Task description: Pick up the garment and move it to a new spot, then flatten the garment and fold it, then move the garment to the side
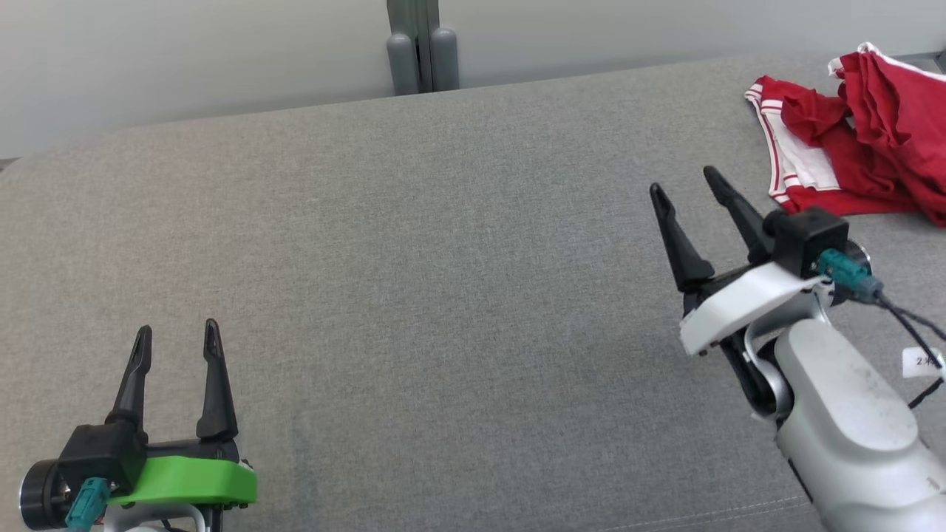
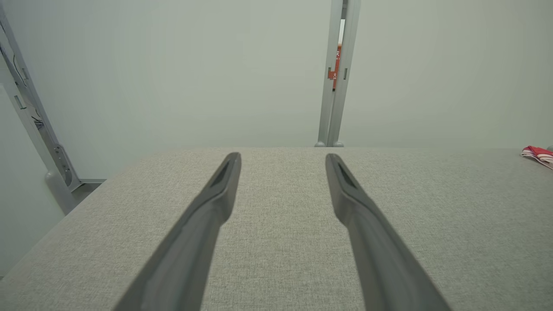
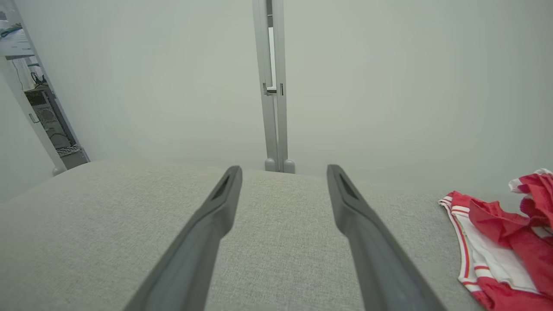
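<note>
The garment (image 1: 865, 140) is red with white stripes and lies crumpled at the far right of the grey table (image 1: 443, 295); it also shows at the right edge in the right wrist view (image 3: 505, 242) and as a small patch in the left wrist view (image 2: 538, 154). My right gripper (image 1: 684, 181) hovers open just left of the garment, not touching it, fingers pointing up and slightly left. At the lower left my left gripper (image 1: 177, 332) stands open, far from the garment. In both wrist views the grippers (image 2: 283, 157) (image 3: 284, 170) hold nothing between their fingers.
A pale wall runs behind the table, with a grey upright post (image 1: 421, 44) at its far edge. The table's left edge drops off to a metal frame (image 2: 39, 134) in the left wrist view. Bare grey cloth spreads between the two grippers.
</note>
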